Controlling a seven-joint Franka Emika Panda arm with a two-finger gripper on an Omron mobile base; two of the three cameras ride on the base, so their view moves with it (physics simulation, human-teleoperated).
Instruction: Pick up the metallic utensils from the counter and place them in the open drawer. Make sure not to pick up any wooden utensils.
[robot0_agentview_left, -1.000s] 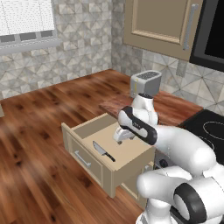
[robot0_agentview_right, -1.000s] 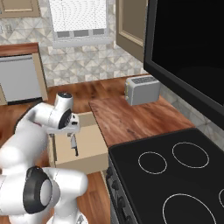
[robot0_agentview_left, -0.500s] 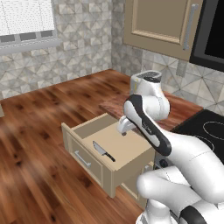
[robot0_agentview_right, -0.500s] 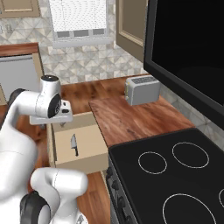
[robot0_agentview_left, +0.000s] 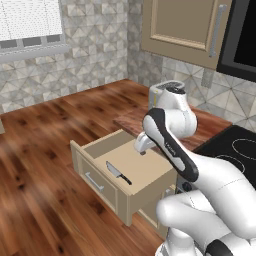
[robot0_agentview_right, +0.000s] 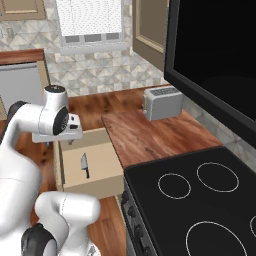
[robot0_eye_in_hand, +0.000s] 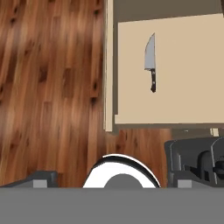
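One of the metallic utensils, a black-handled knife (robot0_agentview_left: 119, 173) (robot0_agentview_right: 85, 165) (robot0_eye_in_hand: 151, 68), lies flat on the floor of the open drawer (robot0_agentview_left: 100, 172) (robot0_agentview_right: 100, 186) (robot0_eye_in_hand: 183, 100). My gripper (robot0_agentview_left: 141, 148) (robot0_agentview_right: 52, 141) (robot0_eye_in_hand: 113, 180) hangs above the drawer, open, with nothing between its fingertips (robot0_eye_in_hand: 43, 178). It points down past the drawer's front edge at the wood floor. The reddish-brown counter (robot0_agentview_left: 134, 120) (robot0_agentview_right: 150, 135) runs behind the drawer. The wooden utensils are out of view.
A silver toaster (robot0_agentview_left: 164, 92) (robot0_agentview_right: 162, 102) stands at the back of the counter. A black stovetop (robot0_agentview_left: 235, 150) (robot0_agentview_right: 200, 205) adjoins the counter. Upper cabinets (robot0_agentview_left: 185, 25) hang above, and wood floor (robot0_agentview_left: 40, 165) spreads in front of the drawer.
The arm has lifted out of the drawer and the hand has swung up and towards the drawer's front. The knife has stayed where it lay.
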